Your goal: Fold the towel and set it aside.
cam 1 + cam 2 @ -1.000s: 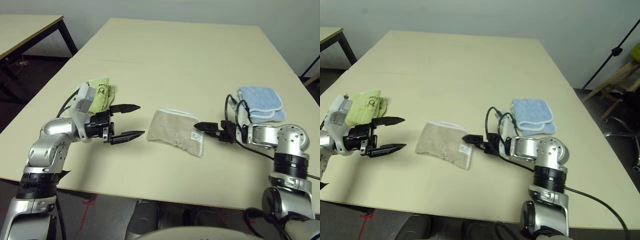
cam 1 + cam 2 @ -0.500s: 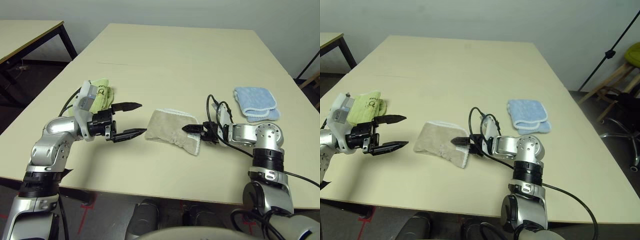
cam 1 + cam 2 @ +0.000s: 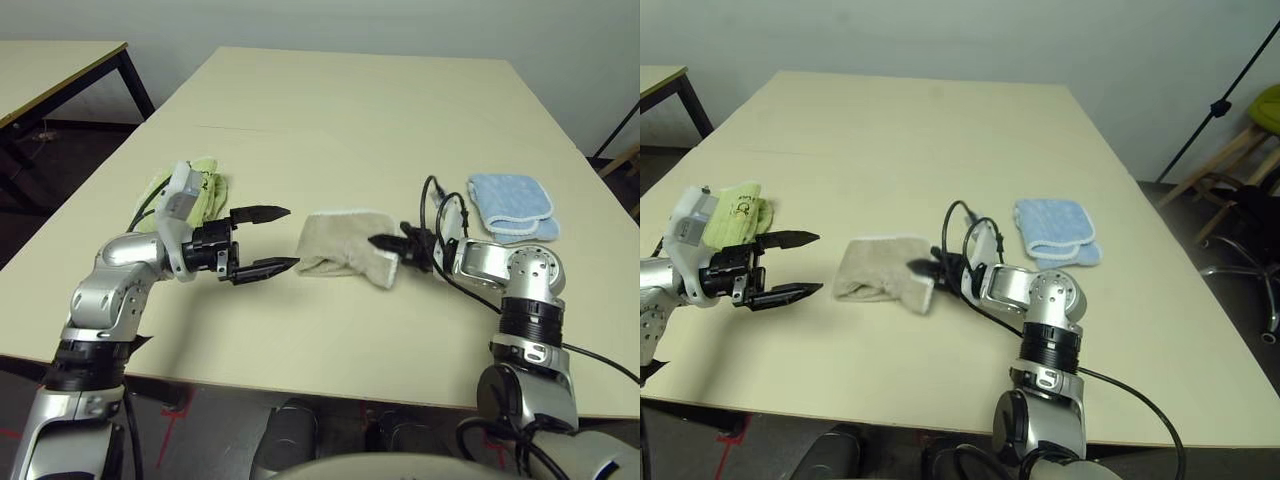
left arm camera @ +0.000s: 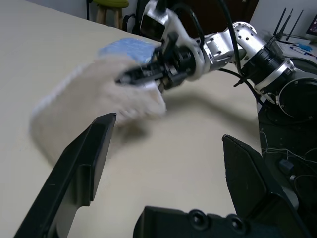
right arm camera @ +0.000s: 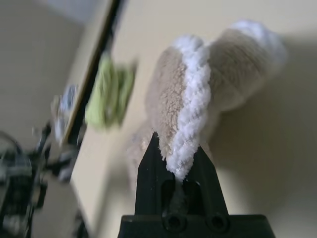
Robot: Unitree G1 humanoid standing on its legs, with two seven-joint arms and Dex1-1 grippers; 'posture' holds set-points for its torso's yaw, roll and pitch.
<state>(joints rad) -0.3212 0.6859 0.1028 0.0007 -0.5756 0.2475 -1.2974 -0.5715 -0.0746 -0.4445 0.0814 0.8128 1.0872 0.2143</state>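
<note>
Pinching the white-stitched edge of the beige terry towel [image 3: 345, 252], the right gripper [image 3: 385, 243] is clenched on the cloth and holds that end raised off the pale tabletop [image 3: 350, 120]. At nine o'clock from the towel, the left gripper [image 3: 268, 239] hovers released, fingers spread wide. A lime green folded cloth [image 3: 200, 185] lies at ten o'clock, a light blue folded cloth [image 3: 512, 207] at two o'clock.

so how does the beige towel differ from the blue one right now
The beige towel lies mid-table between the arms, and the right gripper is shut on its white-stitched edge, lifting that end; the blue towel lies flat and untouched, off to the right. The beige towel looks larger and rumpled; the blue towel is neatly folded. Both are terry cloths with pale edging.
</note>
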